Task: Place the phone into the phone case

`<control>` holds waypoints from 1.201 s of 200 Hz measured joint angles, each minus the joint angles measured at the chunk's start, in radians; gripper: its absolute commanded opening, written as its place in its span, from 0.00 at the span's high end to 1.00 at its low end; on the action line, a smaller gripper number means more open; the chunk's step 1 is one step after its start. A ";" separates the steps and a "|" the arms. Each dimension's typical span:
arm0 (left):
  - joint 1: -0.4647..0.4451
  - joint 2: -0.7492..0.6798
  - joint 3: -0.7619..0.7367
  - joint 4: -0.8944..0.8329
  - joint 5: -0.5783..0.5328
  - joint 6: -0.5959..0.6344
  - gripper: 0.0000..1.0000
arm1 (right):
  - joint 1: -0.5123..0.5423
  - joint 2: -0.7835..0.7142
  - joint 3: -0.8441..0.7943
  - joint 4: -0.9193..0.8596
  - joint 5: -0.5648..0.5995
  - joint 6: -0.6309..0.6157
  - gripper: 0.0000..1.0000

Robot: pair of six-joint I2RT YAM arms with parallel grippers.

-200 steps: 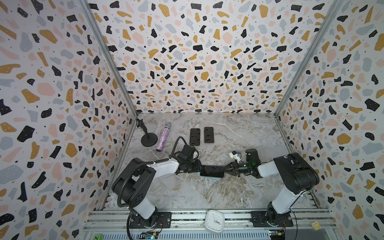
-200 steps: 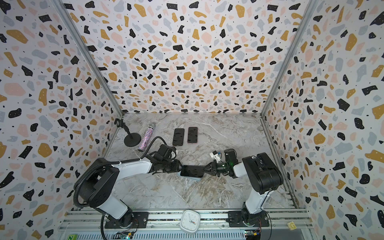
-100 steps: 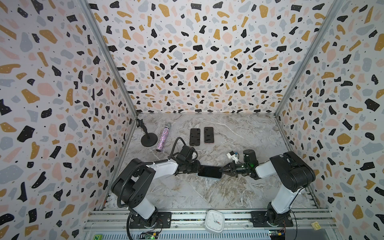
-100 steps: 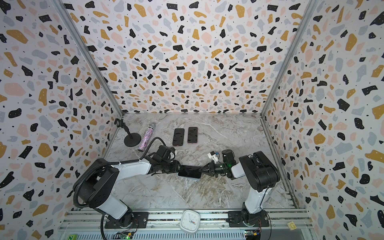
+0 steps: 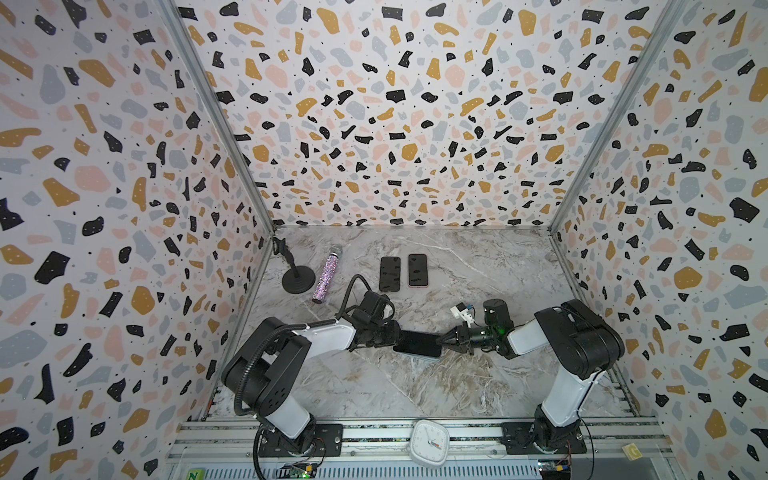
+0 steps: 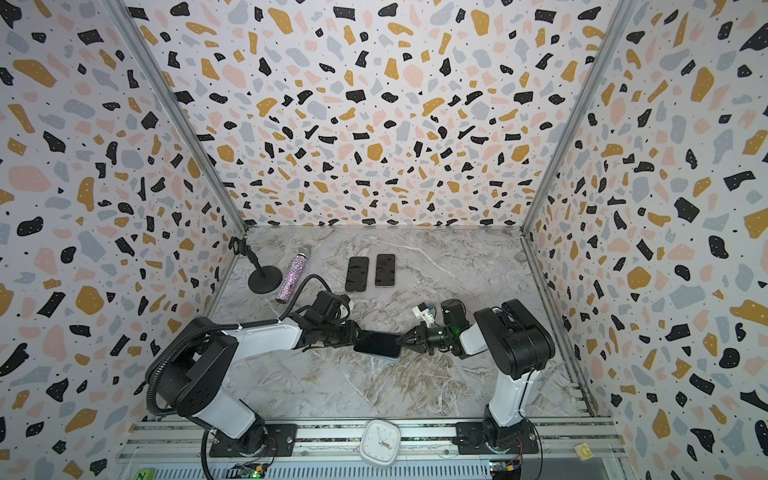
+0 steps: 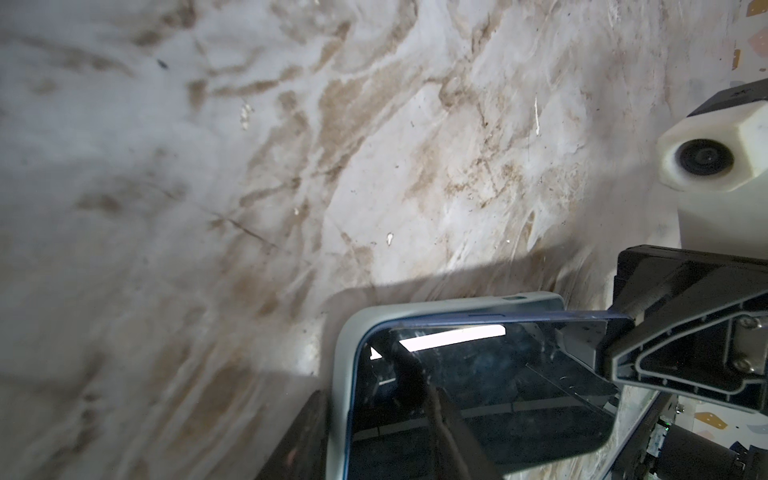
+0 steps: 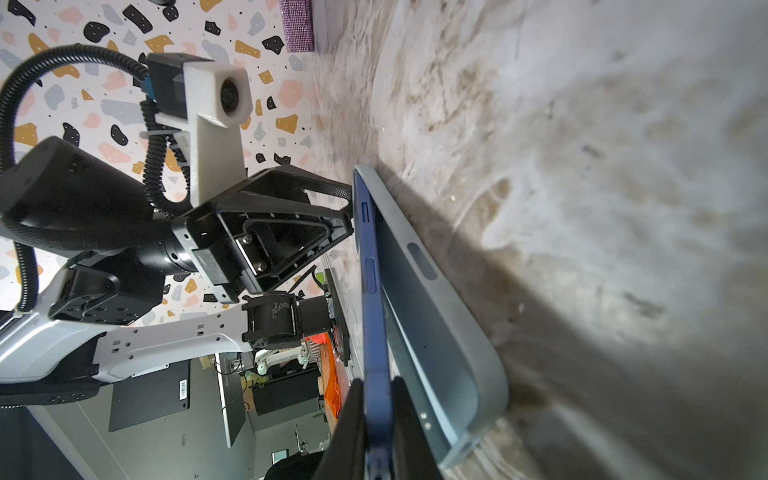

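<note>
- The blue-edged black phone (image 8: pixel 372 291) is clamped in the closed right pincer (image 8: pixel 376 415), tilted over the pale grey case (image 8: pixel 428 316).
- The left pincer holds the edge of the pale grey case.
- The raised end should be lowered squarely.
</note>
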 measured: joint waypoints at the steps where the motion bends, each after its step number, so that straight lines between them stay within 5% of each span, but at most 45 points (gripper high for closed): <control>1: 0.000 0.000 0.000 0.000 0.000 0.000 0.59 | 0.000 0.001 0.001 0.000 0.000 0.000 1.00; 240: 0.000 -0.069 -0.099 0.068 -0.019 -0.058 0.64 | 0.036 0.029 0.040 -0.085 0.029 -0.068 1.00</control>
